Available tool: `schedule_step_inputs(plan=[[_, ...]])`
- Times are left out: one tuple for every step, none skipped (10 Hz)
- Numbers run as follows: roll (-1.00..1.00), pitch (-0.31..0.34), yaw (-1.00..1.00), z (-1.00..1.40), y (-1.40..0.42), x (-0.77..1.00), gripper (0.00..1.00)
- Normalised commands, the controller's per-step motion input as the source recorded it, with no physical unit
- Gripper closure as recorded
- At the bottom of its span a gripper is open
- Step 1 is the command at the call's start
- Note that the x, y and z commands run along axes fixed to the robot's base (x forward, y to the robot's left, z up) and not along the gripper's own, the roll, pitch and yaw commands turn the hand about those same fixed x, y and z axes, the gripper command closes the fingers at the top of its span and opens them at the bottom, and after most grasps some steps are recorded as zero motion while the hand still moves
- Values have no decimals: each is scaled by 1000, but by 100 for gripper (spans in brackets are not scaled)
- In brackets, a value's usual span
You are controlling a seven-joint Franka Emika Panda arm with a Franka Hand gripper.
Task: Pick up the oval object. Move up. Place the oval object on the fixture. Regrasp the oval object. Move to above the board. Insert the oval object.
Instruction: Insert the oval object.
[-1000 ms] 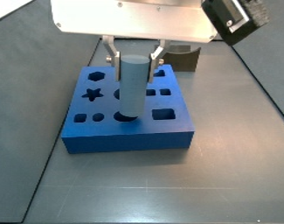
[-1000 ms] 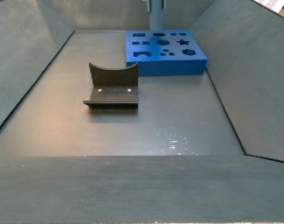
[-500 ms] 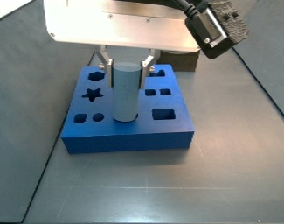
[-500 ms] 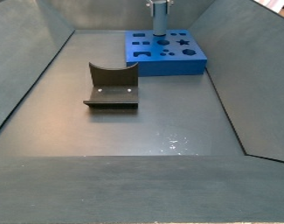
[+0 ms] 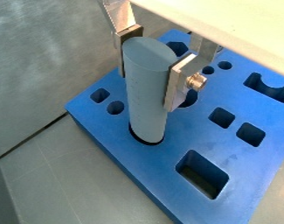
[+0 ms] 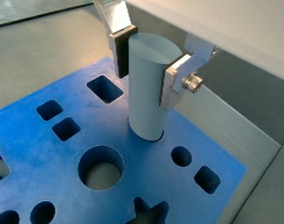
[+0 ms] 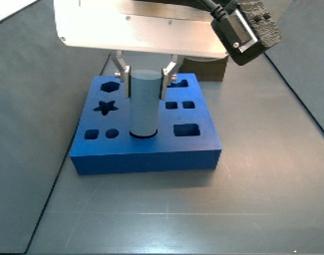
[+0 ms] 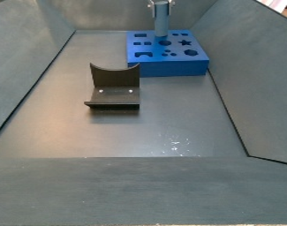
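The oval object (image 5: 148, 96), a pale grey-blue peg, stands upright with its lower end at the mouth of a hole of the blue board (image 5: 142, 171). My gripper (image 5: 154, 63) is shut on the peg's upper part, one pad on each side, as the other wrist view also shows (image 6: 150, 59). In a side view the peg (image 7: 146, 105) stands near the middle of the board (image 7: 138, 159) under the gripper (image 7: 147, 70). In the other side view the peg (image 8: 160, 22) is over the board (image 8: 169, 67) at the far end. The dark fixture (image 8: 112, 86) stands empty on the floor.
The board (image 6: 45, 166) has star, round, oval and square holes around the peg. Grey sloping walls (image 8: 27, 79) enclose the floor. The fixture's edge (image 7: 212, 68) shows behind the board, close to it.
The gripper has come down a little with the peg, whose lower end now is at the mouth of the board's hole. Little has moved in the last half second.
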Motion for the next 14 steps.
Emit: schedule_step_inputs(plan=[[51,-74,0,-237,-140,-11,100],[0,-27,0,-97,-66,0,100],[0,0,-9,0,0,0,100],[0,0,0,-51,0,0,100],[27,0,0,-246,114,0,100],[109,-34,0,-446,49,0,100],[104,-140,0,-646,0,0,100],[66,-243,0,-703,0,-9,100],[26,-274,0,-694,0,0,100],[17,-310,-43,-617,-91,0,100],[17,-310,-86,-597,-111,106,100],[3,-294,-83,-603,-46,174,100],[0,-279,-71,-631,0,200,100],[90,-236,-51,-671,-6,223,100]])
